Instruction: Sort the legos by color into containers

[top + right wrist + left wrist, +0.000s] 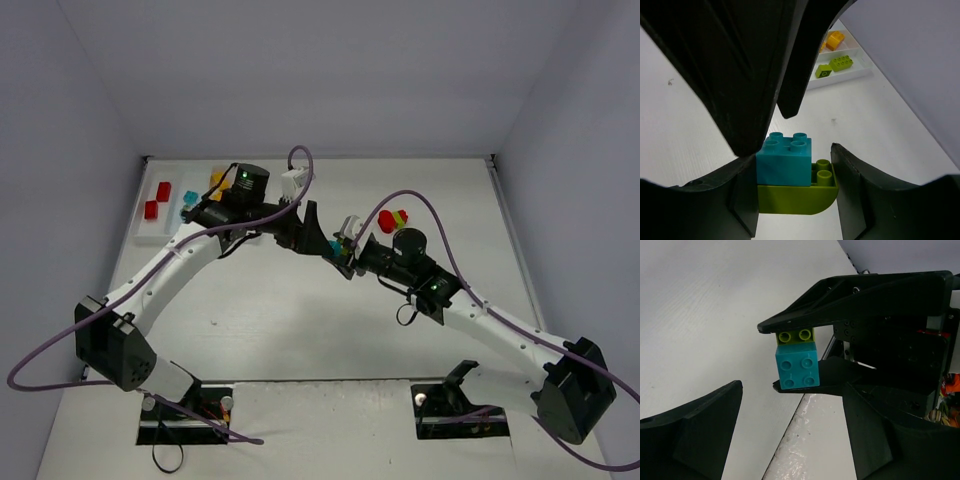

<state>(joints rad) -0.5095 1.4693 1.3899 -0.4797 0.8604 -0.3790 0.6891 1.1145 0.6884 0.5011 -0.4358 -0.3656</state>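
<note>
While the right hand (346, 252) clamps a cyan-lime clump (796, 362), left hand (320, 232) wide, tray (163, 225) holds red bricks (163, 190)

A: Held clump (790, 180): we tag cyan on top, lime green underneath?
B: Agreed. We mark the left gripper (320, 232) and right gripper (792, 160) plain black.
A: Tray (160, 232) white. In it we log red bricks (163, 190) and a cyan brick (190, 196).
B: We add a yellow-orange brick (834, 38) and lime bricks (841, 62). Loose clump (393, 218): red, lime green. Table (300, 330) white, cables (405, 192) purple.
</note>
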